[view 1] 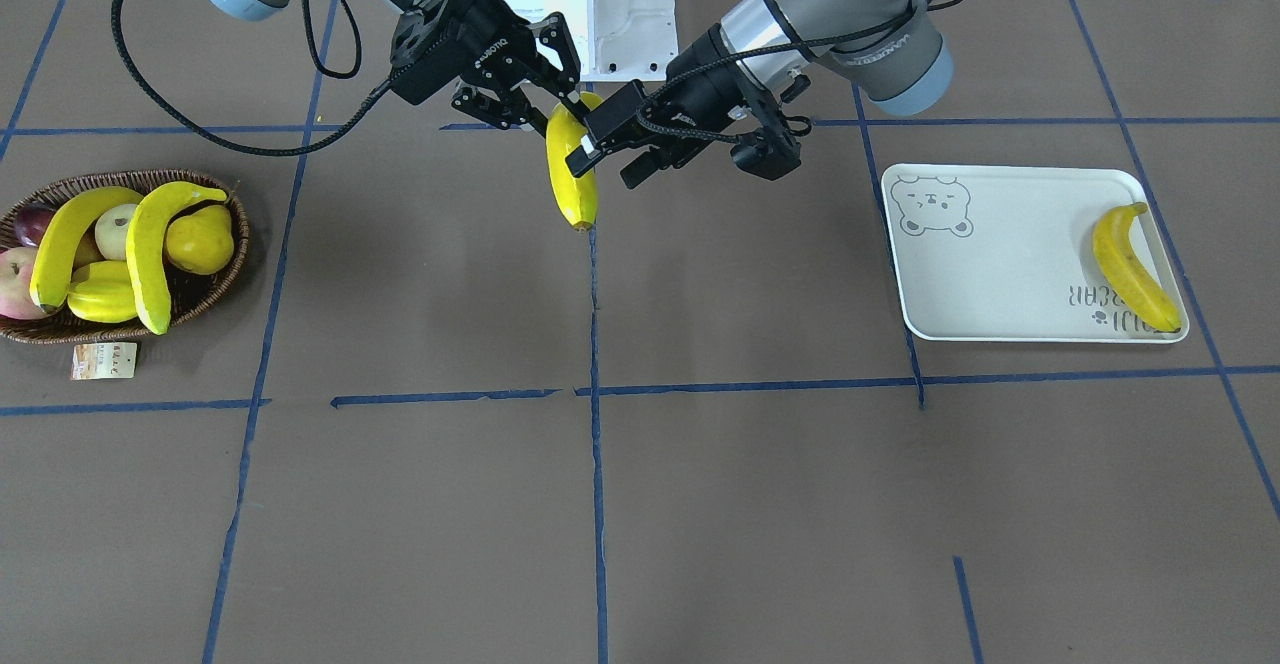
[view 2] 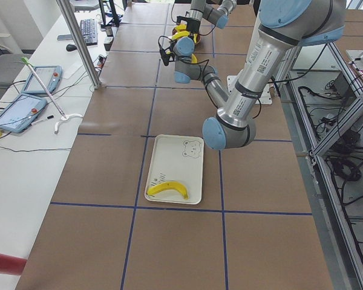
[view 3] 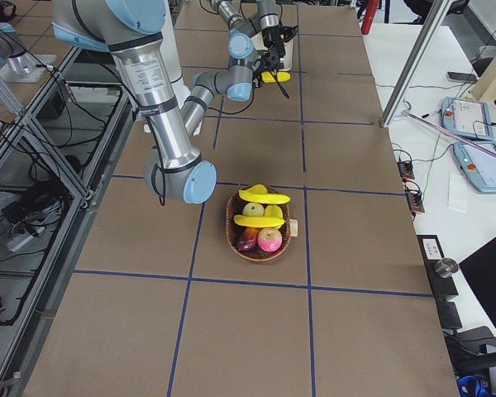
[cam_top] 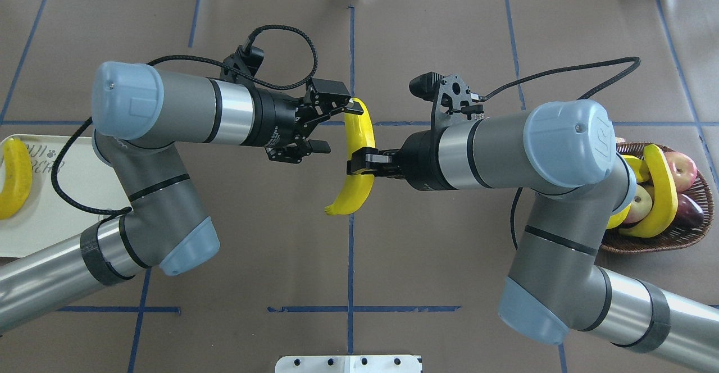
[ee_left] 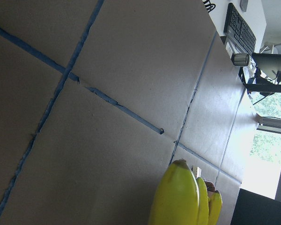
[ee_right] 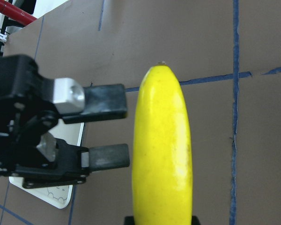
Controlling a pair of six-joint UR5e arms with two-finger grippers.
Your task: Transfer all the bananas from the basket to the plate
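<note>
Banana count came to four, all long, curved and glossy yellow. You had one banana [view 1: 1133,266] lying on the white-grey rectangular plate [view 1: 1000,274] with the bear drawing, along the end by the lettering. Two were in the oval dark brown wicker basket [view 1: 225,284]: a first basket banana [view 1: 72,234] arched over the other fruit, and a second basket banana [view 1: 148,249] right beside it. One ridged yellow starfruit [view 1: 100,296] and one round yellow pear [view 1: 200,239] shared the basket with them, and one small paper tag [view 1: 103,360] lay on the table just outside the rim.

The fourth banana [view 1: 571,179] hung in the air over the middle of the brown papered table [view 1: 760,504], between basket and plate. Your right gripper [cam_top: 360,165] was clamped on it a bit below its middle. Your left gripper [cam_top: 332,118] had its jaws wide apart, just beside the banana's upper half and not around it. One finger [cam_top: 336,89] was right by the tip, but I couldn't tell if it touched.
</note>
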